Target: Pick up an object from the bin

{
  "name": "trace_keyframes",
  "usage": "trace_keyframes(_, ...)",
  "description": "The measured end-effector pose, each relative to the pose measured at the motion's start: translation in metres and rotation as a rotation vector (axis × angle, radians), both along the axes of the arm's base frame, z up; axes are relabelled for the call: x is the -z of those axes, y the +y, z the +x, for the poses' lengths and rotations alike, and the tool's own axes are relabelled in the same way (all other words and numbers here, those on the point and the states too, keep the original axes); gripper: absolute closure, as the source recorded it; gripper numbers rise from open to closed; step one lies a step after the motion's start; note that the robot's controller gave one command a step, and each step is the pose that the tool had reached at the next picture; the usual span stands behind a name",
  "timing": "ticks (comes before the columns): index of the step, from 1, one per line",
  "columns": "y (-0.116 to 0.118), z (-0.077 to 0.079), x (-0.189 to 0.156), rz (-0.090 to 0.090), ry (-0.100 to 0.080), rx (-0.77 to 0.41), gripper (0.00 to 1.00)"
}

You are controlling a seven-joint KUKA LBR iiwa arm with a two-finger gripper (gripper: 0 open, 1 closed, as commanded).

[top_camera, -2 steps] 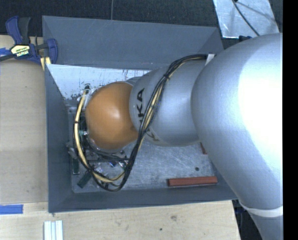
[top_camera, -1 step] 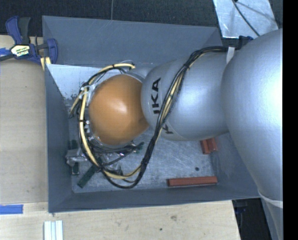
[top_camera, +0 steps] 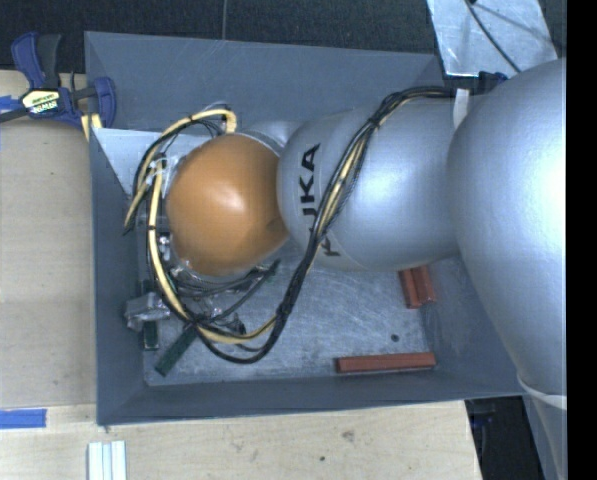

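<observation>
Scratches and pale scuffs cover the floor of the grey metal bin, lightest through its middle and lower right, and its sloped walls are a darker, even grey. Beyond the bin's upper rim, across the top of the frame, the ground is dark and dull.

From the right the silver arm reaches across the bin's upper half. Its rounded orange cover sits left of centre, with yellow and black cables looping around and below it. Under the cover, in the lower left of the bin, the gripper is low over the floor. Cover and cables hide most of it, so I cannot tell whether it is wide, narrow or holding anything.

A dark strip lies slanted on the floor just beside the gripper, near the lower left corner. Well apart from it, a small red-brown block lies at the right, by the arm's edge. A long red-brown bar lies flat along the lower wall.
</observation>
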State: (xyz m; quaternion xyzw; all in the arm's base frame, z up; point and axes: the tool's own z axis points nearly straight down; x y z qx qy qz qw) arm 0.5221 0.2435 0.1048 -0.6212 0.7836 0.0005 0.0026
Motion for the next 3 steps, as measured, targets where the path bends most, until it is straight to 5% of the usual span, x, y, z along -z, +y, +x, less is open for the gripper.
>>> trace_keyframes(1,-0.001,0.004,0.035,-0.005,0.002,-0.385,0.00)
trace_keyframes(2,0.001,-0.016,0.035,-0.004,0.004,-0.643,0.00)
trace_keyframes(3,0.002,-0.016,0.034,-0.003,0.004,-0.641,1.00)
